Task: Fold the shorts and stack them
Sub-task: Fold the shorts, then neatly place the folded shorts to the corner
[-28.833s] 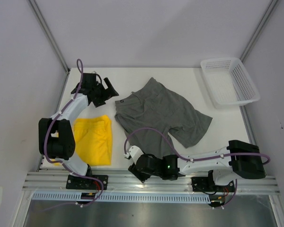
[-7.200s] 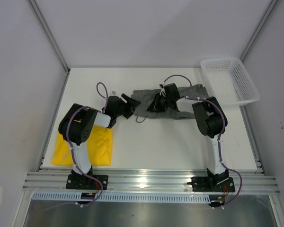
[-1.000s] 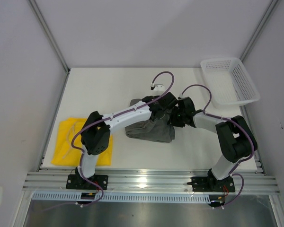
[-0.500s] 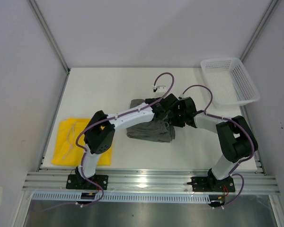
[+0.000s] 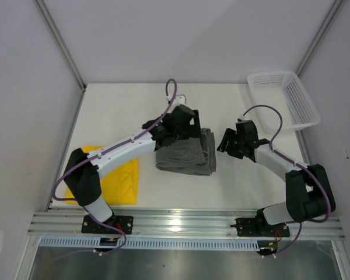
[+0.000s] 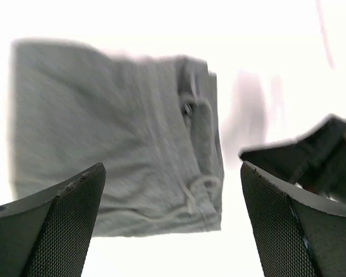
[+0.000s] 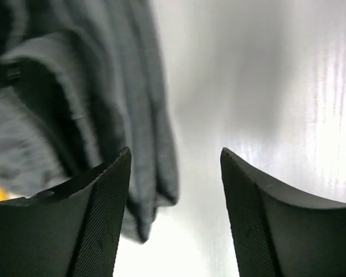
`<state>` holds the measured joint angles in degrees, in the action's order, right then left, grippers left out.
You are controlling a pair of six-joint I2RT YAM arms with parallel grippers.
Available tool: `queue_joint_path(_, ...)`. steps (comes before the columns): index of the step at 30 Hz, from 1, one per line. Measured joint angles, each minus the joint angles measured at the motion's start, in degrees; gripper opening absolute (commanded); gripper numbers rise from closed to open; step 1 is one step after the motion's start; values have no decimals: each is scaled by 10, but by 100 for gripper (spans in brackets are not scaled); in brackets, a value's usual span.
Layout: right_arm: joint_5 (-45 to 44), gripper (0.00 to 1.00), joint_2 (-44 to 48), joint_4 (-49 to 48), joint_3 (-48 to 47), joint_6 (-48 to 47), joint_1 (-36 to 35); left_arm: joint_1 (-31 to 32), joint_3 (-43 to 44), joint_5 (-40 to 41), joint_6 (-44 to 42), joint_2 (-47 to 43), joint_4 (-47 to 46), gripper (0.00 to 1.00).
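The grey-green shorts (image 5: 186,153) lie folded into a compact rectangle at the table's middle, drawstring showing; they also show in the left wrist view (image 6: 115,138) and the right wrist view (image 7: 132,104). The yellow shorts (image 5: 121,178) lie folded at the near left, partly hidden by the left arm. My left gripper (image 5: 186,123) is open and empty, well above the far edge of the grey-green shorts. My right gripper (image 5: 224,143) is open and empty, a little right of the grey-green shorts, apart from them.
A white mesh basket (image 5: 283,99) stands at the far right corner. The left arm (image 5: 122,153) stretches diagonally over the yellow shorts. The right gripper shows in the left wrist view (image 6: 311,156) at the right.
Both grippers have let go of the grey-green shorts and drawn back: the left one up and toward the far left, the right one to the right. The shorts now lie flat, folded.
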<state>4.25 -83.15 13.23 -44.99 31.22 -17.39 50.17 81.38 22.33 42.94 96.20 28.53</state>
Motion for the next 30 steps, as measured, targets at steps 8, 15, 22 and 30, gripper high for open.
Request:
queue_joint_path(8,5,100,113,24,19,70,-58,-134,-23,-133,-99,-39,-40,99)
queue_joint_path(15,-146,99,228,103,50,329,-247,-194,-22,-223,-178,-6,-45,99)
queue_joint_path(22,-213,99,147,93,35,545,-351,-234,-35,-276,-191,-8,-65,99)
queue_joint_path(30,-270,100,51,33,33,704,-425,-245,-45,-268,-194,-59,-50,99)
